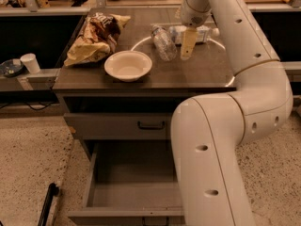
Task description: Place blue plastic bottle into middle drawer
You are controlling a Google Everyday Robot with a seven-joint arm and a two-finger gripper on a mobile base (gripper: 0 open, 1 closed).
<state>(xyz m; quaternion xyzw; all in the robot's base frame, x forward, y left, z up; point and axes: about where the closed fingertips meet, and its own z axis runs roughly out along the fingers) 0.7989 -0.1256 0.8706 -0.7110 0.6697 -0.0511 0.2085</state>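
Gripper (187, 46), upper centre-right of frame, over the tabletop (202, 74): pale cream-yellow. Arm (263, 93): glossy white, dotted with small dark holes. Blue plastic bottle (205, 33) just behind gripper: clear, pale blue-white label, white cap. Smaller bottle (163, 42) to its left: clear, ribbed. Bowl (128, 65): off-white. Crumpled bag (96, 36), upper left: yellow with brown print. Tabletop: dark grey-brown, thin pale ring (138, 43). Middle drawer (136, 192), lower centre: flat grey. Drawer front (108, 125) above: grey, black handle (151, 125). Floor (33, 159): beige, speckled.

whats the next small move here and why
Probably ease the gripper down over the blue plastic bottle to grasp it: the bottle lies on its side on the tabletop right behind the gripper, not yet lifted, and the middle drawer below already stands open.
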